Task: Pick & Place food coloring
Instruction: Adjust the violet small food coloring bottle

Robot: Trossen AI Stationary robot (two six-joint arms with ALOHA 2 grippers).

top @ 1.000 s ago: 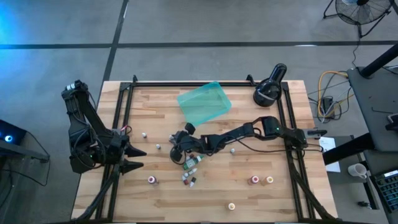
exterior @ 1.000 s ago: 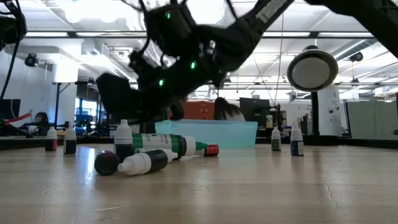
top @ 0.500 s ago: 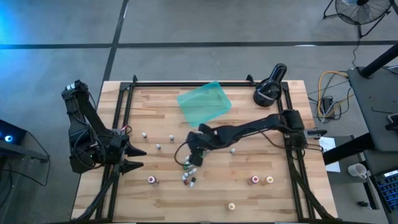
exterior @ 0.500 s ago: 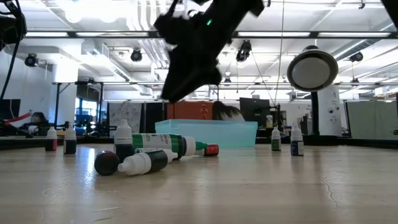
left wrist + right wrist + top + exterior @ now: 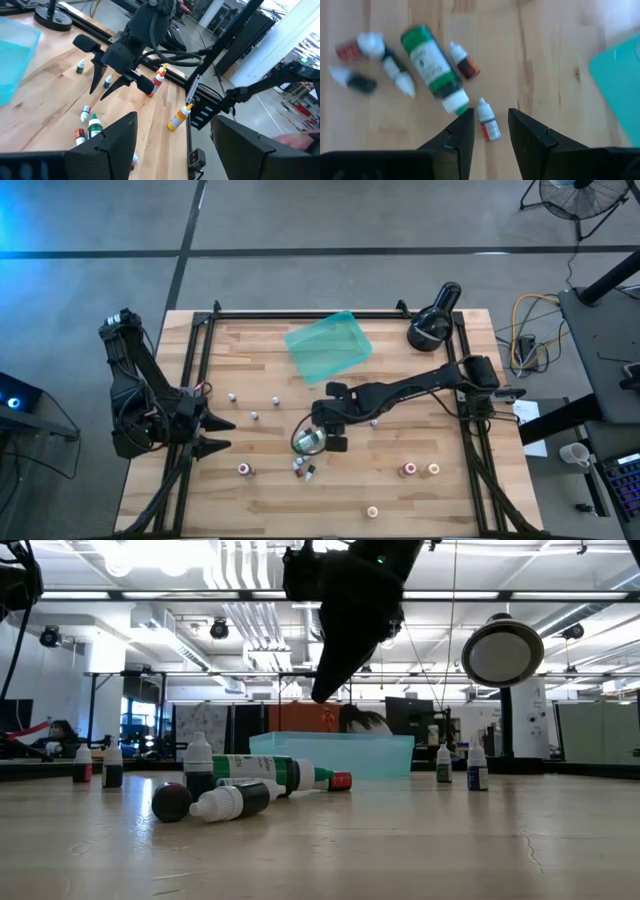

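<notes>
At frame centre in high view, right gripper (image 5: 322, 438) hung above table, fingers parted, empty; small white-capped food coloring bottles (image 5: 488, 120) lay scattered below it.

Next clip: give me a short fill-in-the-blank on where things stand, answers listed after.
1. The translucent teal plastic tray holds ____ bottles.
2. The right claw hangs over the pile of tiny white-capped bottles near the table's ____.
3. In the right wrist view, the largest lying bottle is ____ in colour.
4. The left claw waits at the table's ____ side.

Missing words: no; middle; green; left
</notes>
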